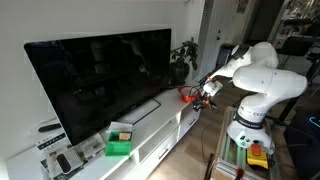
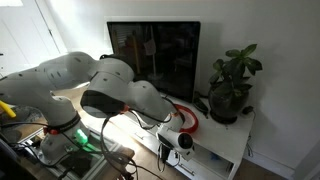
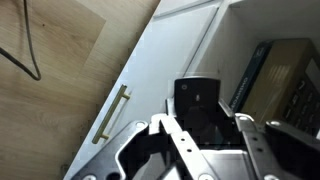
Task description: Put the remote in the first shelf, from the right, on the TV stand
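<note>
The black remote [image 3: 197, 95] sits between my gripper's [image 3: 201, 126] two fingers, which are shut on it. In the wrist view it hangs just in front of the glossy white TV stand [image 3: 165, 60], at the edge of an open compartment [image 3: 240, 45] at that end. In both exterior views the gripper [image 1: 204, 91] [image 2: 177, 141] is low at the end of the TV stand [image 1: 160, 125] [image 2: 228, 150] next to the potted plant. The remote is too small to make out there.
A big black TV [image 1: 100, 75] [image 2: 155, 55] stands on the stand. A potted plant [image 1: 183, 55] [image 2: 230, 85] stands at its end. A box or books [image 3: 285, 75] fill the compartment. A green box [image 1: 120, 141] lies on the stand. A drawer handle [image 3: 112, 115] and wooden floor [image 3: 55, 70] show.
</note>
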